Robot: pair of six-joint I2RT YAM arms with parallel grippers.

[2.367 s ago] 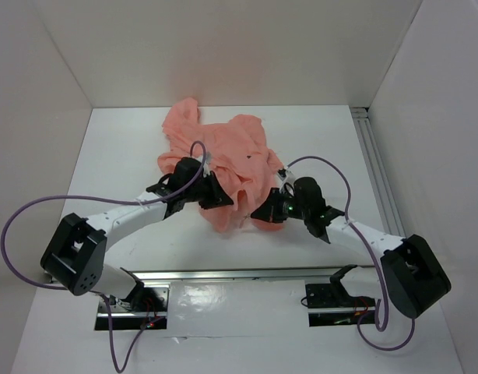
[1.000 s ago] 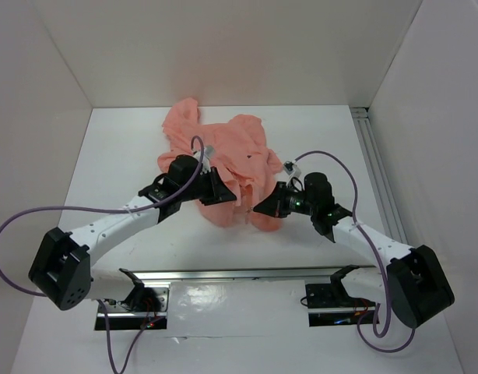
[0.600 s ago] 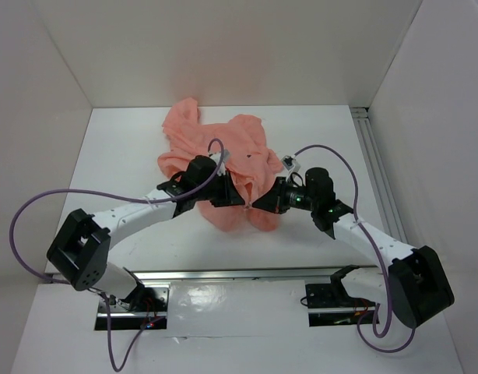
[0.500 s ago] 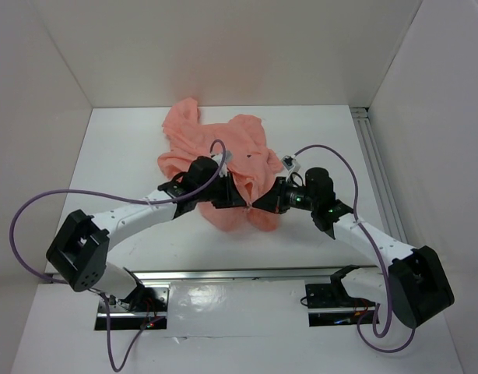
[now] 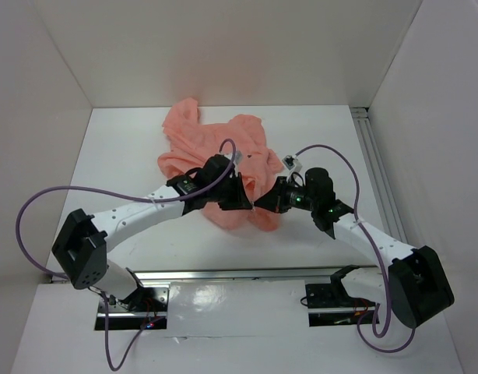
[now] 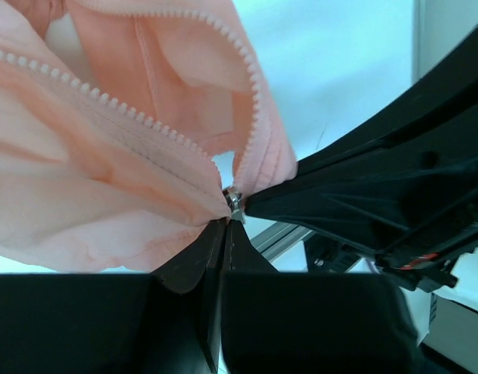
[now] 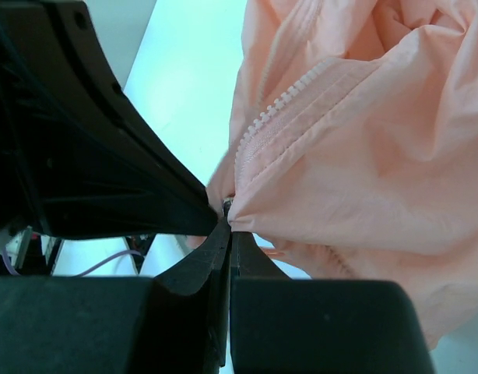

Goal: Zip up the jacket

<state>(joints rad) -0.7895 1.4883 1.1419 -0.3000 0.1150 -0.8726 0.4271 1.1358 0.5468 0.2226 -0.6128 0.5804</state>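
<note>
Since a moment earlier, the left arm had swung right across the jacket [image 5: 223, 144], which lay bunched mid-surface [image 5: 122, 164], zipper open. The left fingers [image 6: 217, 253] pinched it at the slider [image 6: 234, 204]; the right fingers [image 7: 226, 249] pinched the zipper edge beside it, tips touching. Thin fabric could slip free, or skewed teeth might jam.

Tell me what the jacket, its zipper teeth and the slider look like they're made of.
The jacket looks like thin, probably synthetic cloth: faint sheen, soft fine creases. The zipper teeth are pale, chunky and evenly shaped, likely moulded plastic. The slider is small, silvery and glinting, apparently metal.
</note>
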